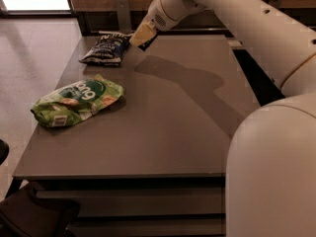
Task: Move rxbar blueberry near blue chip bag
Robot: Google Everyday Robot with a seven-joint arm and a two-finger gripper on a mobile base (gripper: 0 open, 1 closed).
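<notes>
At the far edge of the table (173, 137), the gripper (144, 37) hovers just right of the blue chip bag (105, 49), pinching the dark rxbar blueberry (149, 42); lower gently; release beside the bag, not atop it.

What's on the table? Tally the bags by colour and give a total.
Dark blue: 1, the blue chip bag
Light green: 1, the green bag
Total: 2
The gripper hangs just beside the blue chip bag, at the far end.

gripper (143, 35) beside blue chip bag (106, 48); green bag (76, 101) well apart, bare table (129, 80) between
</notes>
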